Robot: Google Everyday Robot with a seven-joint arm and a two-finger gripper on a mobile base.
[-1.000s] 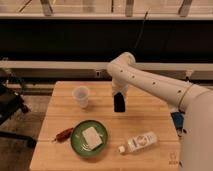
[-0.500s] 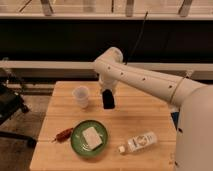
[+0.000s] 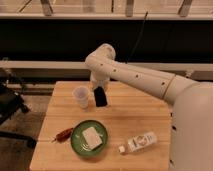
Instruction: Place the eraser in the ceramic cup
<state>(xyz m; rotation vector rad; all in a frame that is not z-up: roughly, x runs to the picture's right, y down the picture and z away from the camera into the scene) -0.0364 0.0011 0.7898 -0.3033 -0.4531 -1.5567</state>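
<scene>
One tool (image 3: pixel 100 98), nearer the ceramic cup (image 3: pixel 81 96)

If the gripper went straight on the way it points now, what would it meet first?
Probably the bare light wooden tabletop, just right of the small whitish cup. The white gripper hangs pointing down beside the cup rather than over it, though depth is hard to judge from this view.

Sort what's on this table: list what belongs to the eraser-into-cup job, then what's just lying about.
Job: cup; gripper, hanging beside the cup over the table. The eraser cannot be made out apart from the gripper.

Lying about: green plate holding a pale block; red item beside the plate; bottle on its side.
</scene>
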